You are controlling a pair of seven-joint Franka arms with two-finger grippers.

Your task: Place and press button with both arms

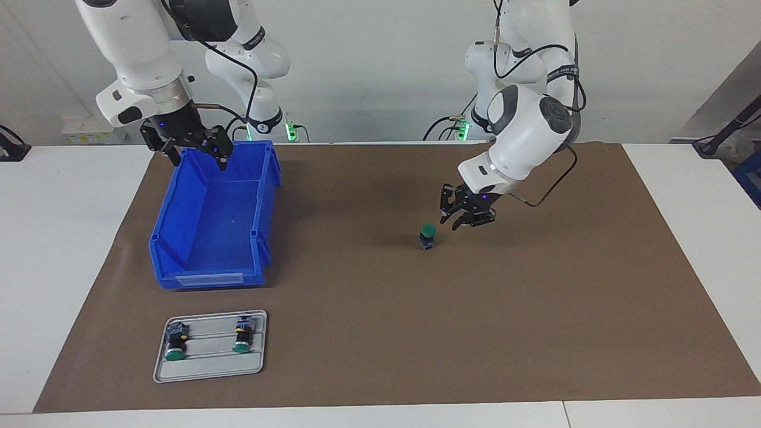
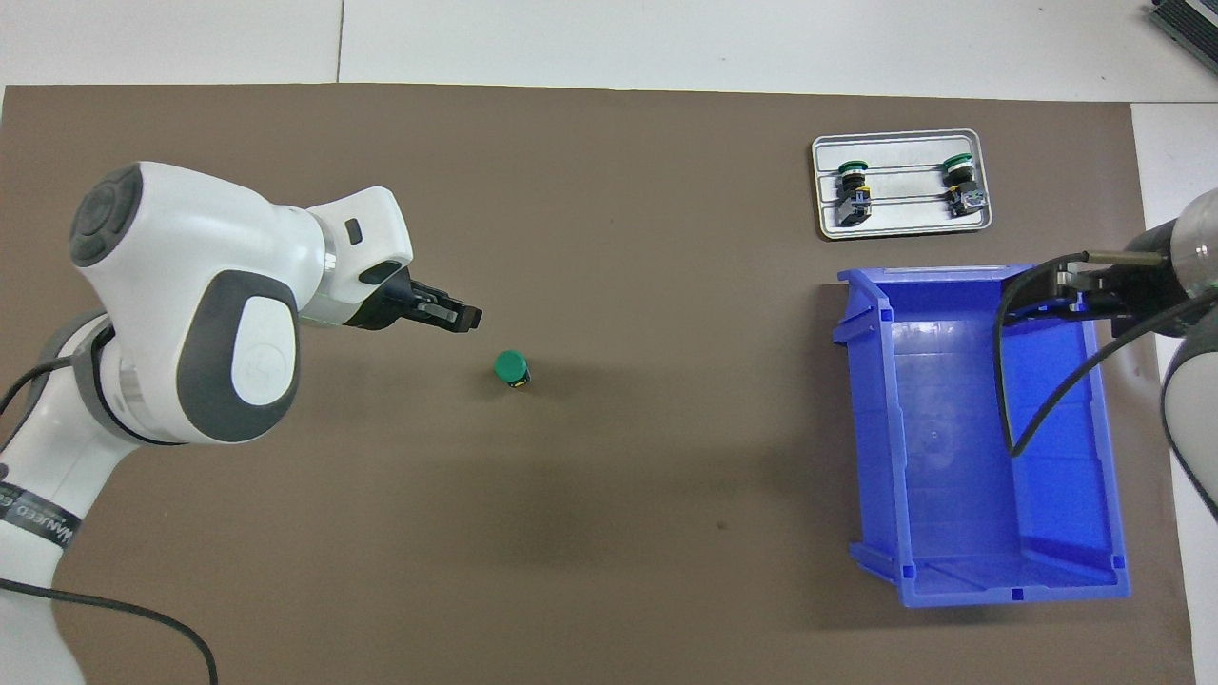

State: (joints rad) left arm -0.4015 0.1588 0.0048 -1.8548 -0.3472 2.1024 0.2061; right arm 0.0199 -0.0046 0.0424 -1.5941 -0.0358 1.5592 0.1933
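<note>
Facing view: green push-button (image 1: 427,236) upright on brown mat mid-counter, cap up, ready for pressing. Left tool (image 1: 462,213) just beside it, holding nothing, finger gap unclear. Right tool (image 1: 189,144) spread wide, waiting over blue bin (image 1: 178,249).

Green-capped button (image 1: 427,232), blue bin (image 1: 208,238), brown mat (image 1: 475,333), grey tray (image 1: 209,368).
</note>
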